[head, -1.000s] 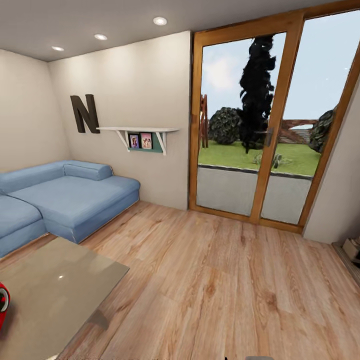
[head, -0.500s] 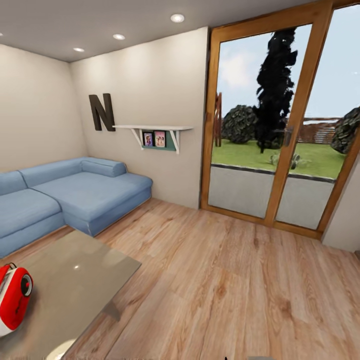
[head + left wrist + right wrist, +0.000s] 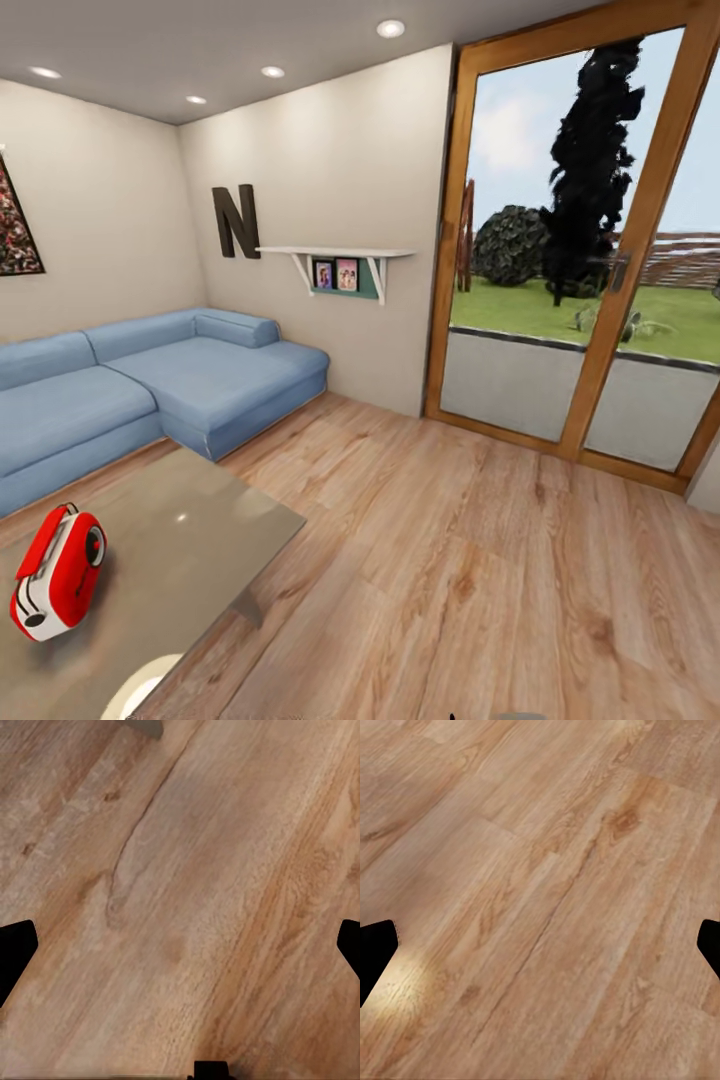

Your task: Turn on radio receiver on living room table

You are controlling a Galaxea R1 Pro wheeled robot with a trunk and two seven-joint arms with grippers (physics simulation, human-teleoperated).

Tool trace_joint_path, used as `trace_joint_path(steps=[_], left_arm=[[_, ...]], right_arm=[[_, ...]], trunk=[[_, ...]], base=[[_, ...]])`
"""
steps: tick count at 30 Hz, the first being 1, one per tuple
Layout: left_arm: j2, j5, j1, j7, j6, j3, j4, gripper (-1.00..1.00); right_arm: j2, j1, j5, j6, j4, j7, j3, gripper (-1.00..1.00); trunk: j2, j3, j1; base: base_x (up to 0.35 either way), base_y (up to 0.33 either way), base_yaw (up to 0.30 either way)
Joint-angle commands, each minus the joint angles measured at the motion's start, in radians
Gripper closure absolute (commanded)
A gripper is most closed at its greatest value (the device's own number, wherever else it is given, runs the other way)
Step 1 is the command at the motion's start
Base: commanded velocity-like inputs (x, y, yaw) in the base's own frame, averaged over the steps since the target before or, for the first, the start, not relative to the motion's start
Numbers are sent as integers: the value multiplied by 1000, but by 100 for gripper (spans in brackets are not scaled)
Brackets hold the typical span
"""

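Both tools hang over bare wood floor: the left tool and the right tool each show dark fingertips at opposite edges of their wrist views, spread wide with nothing between them. From the head view, the radio receiver sits tilted on the glossy grey table, near its left part. Behind the table runs a blue sofa, with a dark letter N on the beige wall and a glass door to the right.
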Motion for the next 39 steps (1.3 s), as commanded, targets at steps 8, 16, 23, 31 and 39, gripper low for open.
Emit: trace_joint_path(steps=[8, 16, 23, 31, 39], left_arm=[[0, 0, 0, 0, 0, 0, 1, -100], [0, 0, 0, 0, 0, 0, 1, -100], [0, 0, 0, 0, 0, 0, 4, -100], [0, 0, 1, 0, 0, 0, 4, -100], [-1, 0, 1, 0, 0, 0, 4, -100]], right_arm=[[0, 0, 0, 0, 0, 0, 0, -100], [0, 0, 0, 0, 0, 0, 0, -100], [0, 0, 0, 0, 0, 0, 0, -100], [0, 0, 0, 0, 0, 0, 0, -100], [0, 0, 0, 0, 0, 0, 0, -100]], trunk=[[0, -5, 0], [0, -10, 0], [0, -15, 0], [0, -20, 0], [0, -25, 0]], base=[[0, 0, 183], [0, 0, 183], [0, 0, 183], [0, 0, 183], [0, 0, 183]])
